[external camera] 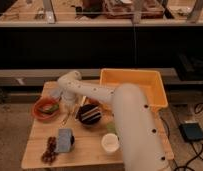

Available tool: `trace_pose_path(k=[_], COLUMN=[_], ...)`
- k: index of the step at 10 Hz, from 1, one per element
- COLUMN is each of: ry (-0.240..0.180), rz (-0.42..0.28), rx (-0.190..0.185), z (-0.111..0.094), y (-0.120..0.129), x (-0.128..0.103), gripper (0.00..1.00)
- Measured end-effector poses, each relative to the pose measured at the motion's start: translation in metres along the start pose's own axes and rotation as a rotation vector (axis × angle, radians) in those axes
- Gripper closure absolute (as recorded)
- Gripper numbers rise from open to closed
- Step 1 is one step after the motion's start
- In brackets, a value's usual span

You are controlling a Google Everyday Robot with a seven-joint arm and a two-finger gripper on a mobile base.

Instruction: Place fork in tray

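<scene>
The yellow-orange tray (156, 92) stands at the back right of the wooden table. My white arm reaches from the front right across the table to the left. My gripper (69, 103) points down at the left side, between the orange-red bowl (45, 109) and the dark striped bowl (90, 114). A thin pale tan piece that looks like the fork (65, 119) lies on the table just below the gripper. I cannot tell whether the gripper touches it. The tray is well to the right of the gripper.
A white cup (110, 142) stands at the front of the table beside my arm. A blue-grey block (65, 139) and a dark red cluster (49, 150) lie at the front left. A dark shelf and glass rail run behind the table.
</scene>
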Motion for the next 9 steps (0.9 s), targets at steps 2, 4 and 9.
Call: trace_pose_path(k=[2, 4, 9], ry=[0.000, 0.021, 0.114], rz=[-0.002, -0.020, -0.068], rx=[0.002, 0.014, 0.038], z=[-0.001, -0.021, -0.143], y=[0.000, -0.005, -0.017], x=[0.000, 0.005, 0.044], gripper=[1.00, 1.00, 1.00])
